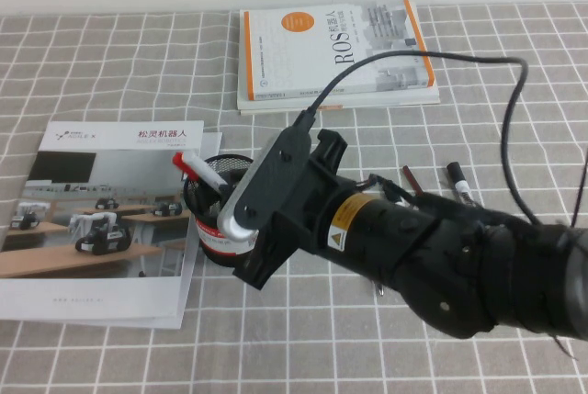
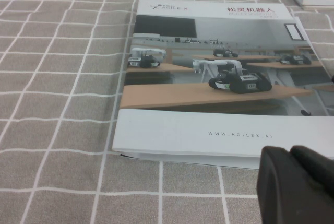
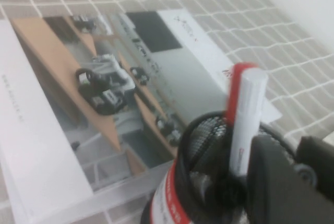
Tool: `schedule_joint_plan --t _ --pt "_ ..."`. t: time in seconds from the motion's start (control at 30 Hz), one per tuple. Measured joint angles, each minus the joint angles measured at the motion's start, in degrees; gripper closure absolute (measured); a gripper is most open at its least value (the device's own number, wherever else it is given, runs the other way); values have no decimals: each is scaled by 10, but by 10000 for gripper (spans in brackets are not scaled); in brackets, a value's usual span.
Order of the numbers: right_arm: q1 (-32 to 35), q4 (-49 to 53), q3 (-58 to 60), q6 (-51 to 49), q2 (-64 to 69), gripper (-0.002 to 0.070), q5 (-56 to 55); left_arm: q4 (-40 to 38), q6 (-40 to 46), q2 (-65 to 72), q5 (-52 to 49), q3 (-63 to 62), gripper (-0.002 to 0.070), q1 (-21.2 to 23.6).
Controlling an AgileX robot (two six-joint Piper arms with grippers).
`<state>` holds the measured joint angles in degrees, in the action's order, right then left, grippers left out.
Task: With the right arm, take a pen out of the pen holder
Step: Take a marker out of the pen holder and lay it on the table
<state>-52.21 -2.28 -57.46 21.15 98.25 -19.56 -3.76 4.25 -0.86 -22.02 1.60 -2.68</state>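
Inside holder (image 3: 206, 145), pen (image 3: 245, 114) leans beside right claw (image 3: 297, 174); left claw (image 2: 295, 182) near brochure (image 2: 209, 130).

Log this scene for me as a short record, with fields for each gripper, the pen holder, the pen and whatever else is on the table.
right gripper: at the pen holder's rim, next to the pen
left gripper: over the cloth, at the brochure's edge
pen holder: black mesh cup, upright, at the brochure's right edge
pen: white with a red cap, leaning in the holder
brochure: flat, on the robot's left
book: flat, at the far side
loose pens: at least three, lying right of the holder
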Motion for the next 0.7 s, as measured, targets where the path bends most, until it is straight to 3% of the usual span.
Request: schedule_joint_plan --t 0.7 --pt "0 0 0 0 -119 632 123 0 0 0 0 0 678 0"
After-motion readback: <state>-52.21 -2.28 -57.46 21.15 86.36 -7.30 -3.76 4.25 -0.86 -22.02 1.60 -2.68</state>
